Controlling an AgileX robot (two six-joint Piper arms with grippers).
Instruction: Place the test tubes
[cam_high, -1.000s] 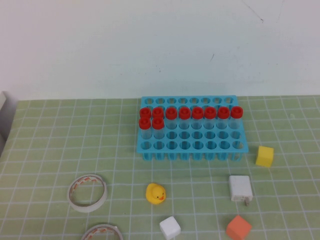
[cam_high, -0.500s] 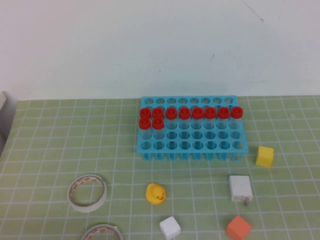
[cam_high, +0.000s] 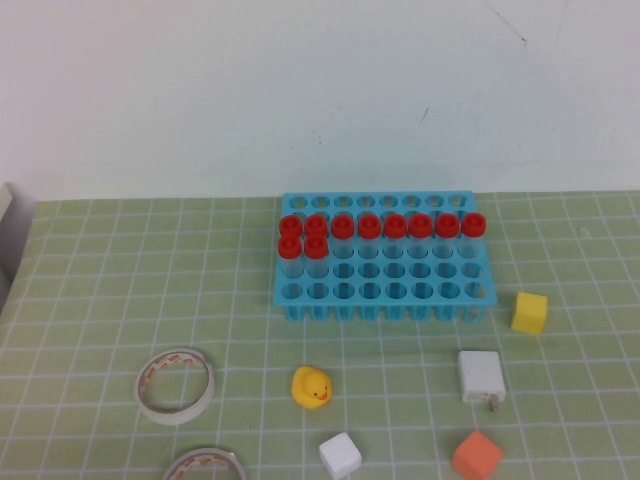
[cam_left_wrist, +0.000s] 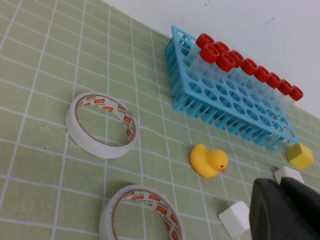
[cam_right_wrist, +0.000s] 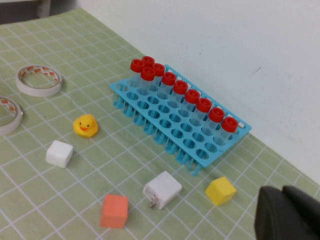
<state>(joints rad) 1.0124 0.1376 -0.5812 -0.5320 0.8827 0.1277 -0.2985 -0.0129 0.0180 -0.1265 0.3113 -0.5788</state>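
test tubes (cam_high: 381, 232) stand upright in the blue rack (cam_high: 380, 292), so we judge them placed; left gripper (cam_left_wrist: 281, 200) and right gripper (cam_right_wrist: 283, 210) hover over the near side of the surface (cam_high: 120, 300), clear of the rack, jaws together, empty.

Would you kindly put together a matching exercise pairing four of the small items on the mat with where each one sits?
1 rubber duck
2 yellow cube
3 orange cube
4 white power adapter

A just right of the blue test tube rack's front corner
B in front of the rack's left half
C nearest the robot, right of the white cube
D between the yellow and orange cubes

Pairs: 1-B, 2-A, 3-C, 4-D.

The left gripper and right gripper, both shut and empty, hang over the mat's near side.
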